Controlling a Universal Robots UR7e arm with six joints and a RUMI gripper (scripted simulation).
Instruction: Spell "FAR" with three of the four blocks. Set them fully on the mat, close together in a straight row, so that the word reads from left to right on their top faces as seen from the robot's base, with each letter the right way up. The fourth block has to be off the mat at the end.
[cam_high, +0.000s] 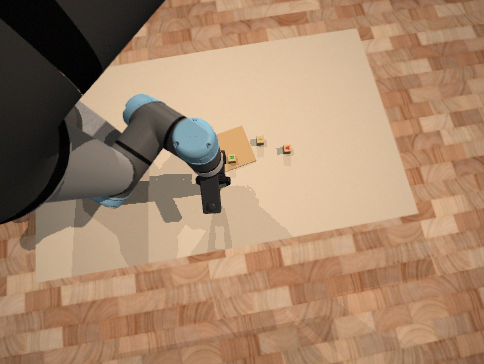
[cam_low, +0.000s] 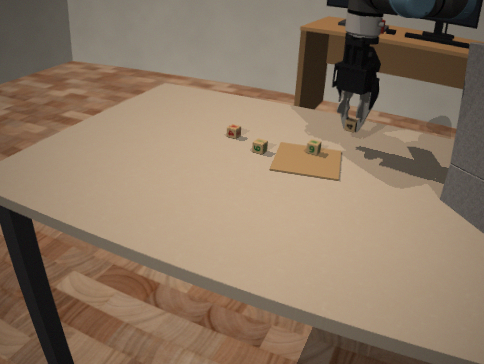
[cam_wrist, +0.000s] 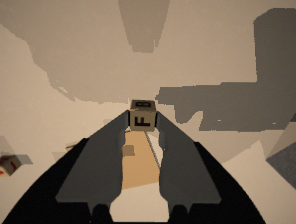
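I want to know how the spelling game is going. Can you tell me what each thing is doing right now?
Black two-jaw gripper: jaws shut on the F block, raised above the table.
Wooden block with black F: held in the air, off the mat.
Wooden block with green letter: resting on the brown square mat, near its edge.
Second green-lettered wooden block: on the table, off the mat.
Red-lettered wooden block: on the table, farthest from the mat.
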